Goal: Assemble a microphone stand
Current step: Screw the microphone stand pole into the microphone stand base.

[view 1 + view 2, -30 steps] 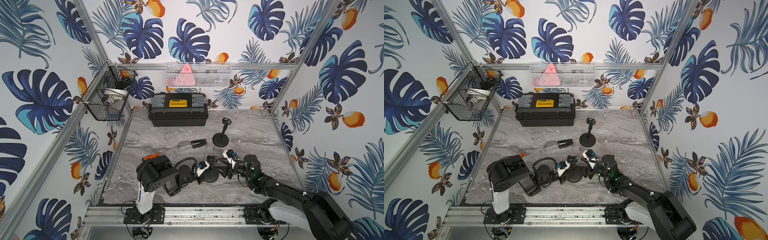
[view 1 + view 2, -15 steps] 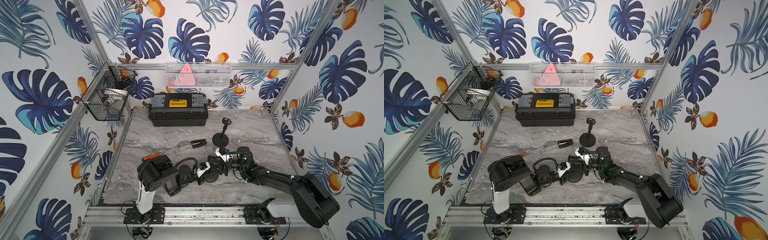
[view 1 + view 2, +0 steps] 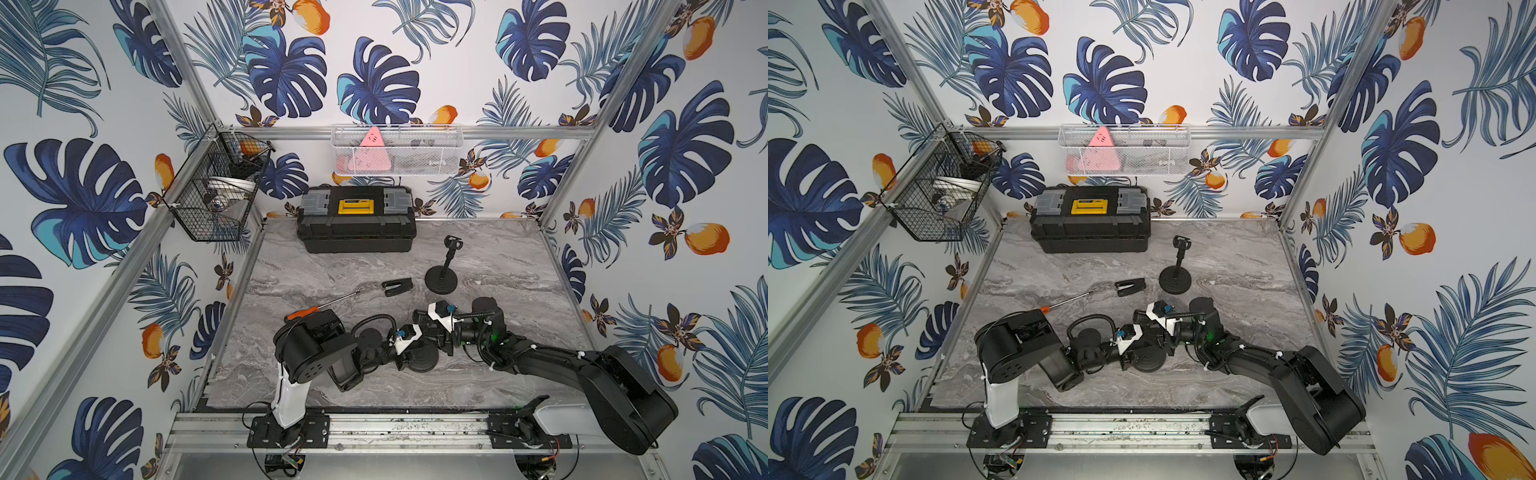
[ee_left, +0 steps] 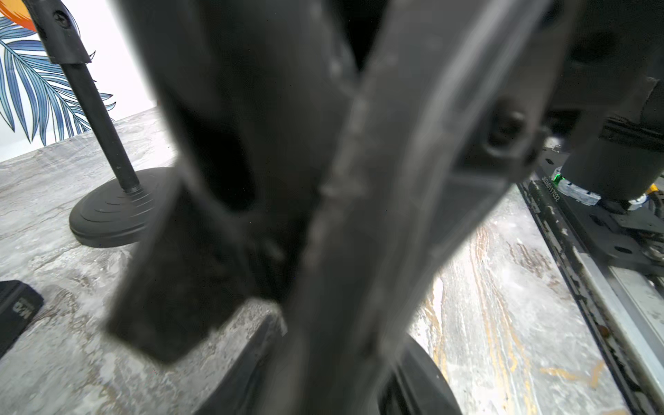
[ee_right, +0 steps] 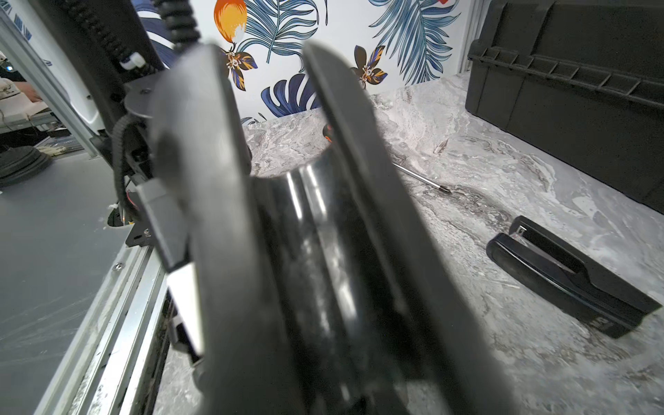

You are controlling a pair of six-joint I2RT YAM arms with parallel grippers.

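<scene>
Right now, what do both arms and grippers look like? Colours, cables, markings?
Left arm and right arm: black housings, white base link. White wrist brackets with blue connectors. Black corrugated cable on the left; white zip ties, green light on the right. Fingers plain dark grey.

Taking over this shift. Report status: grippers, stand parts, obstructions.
Right gripper shut on glossy black cylinder; left gripper beside it, state unclear. Both over round base, front centre. Screwdriver, stapler, upright stand farther back, apart.

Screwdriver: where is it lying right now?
In a top view the screwdriver lies flat on the marble table, its tip pointing toward the black stapler and its orange handle beside the left arm.
</scene>
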